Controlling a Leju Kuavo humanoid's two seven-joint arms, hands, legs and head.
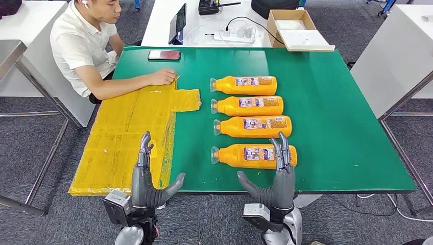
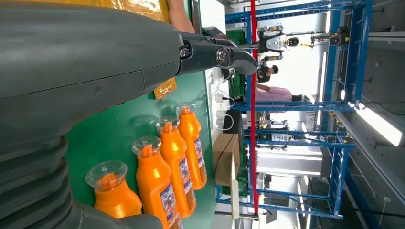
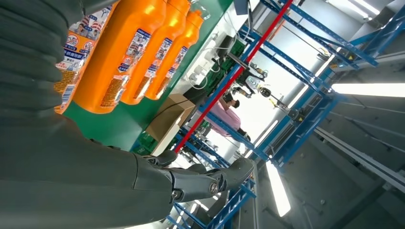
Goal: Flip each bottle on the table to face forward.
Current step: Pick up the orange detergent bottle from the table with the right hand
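Four orange bottles lie on their sides in a column at the centre of the head view, on the green table, caps pointing to the frame's left, printed labels facing up. Top of the column, the farthest bottle; below it the second bottle, then the third bottle, and lowest, close to the table's near edge, the nearest bottle. They sit just beside one another, not quite touching.

Lower right of centre, the right hand stands upright, fingers straight and together, thumb thrown out toward the frame's left, holding nothing; its fingertips overlap the nearest bottle's base end in the picture, though contact cannot be told. Lower left, the left hand mirrors it: fingers straight up, thumb out to the frame's right, empty, rising in front of the yellow plastic sheet that covers the table's left part.

Upper left, a person in a white shirt sits at the table's far corner, one hand resting on the sheet's edge. A phone lies near the table's top edge, and an open cardboard box sits on the white desk beyond
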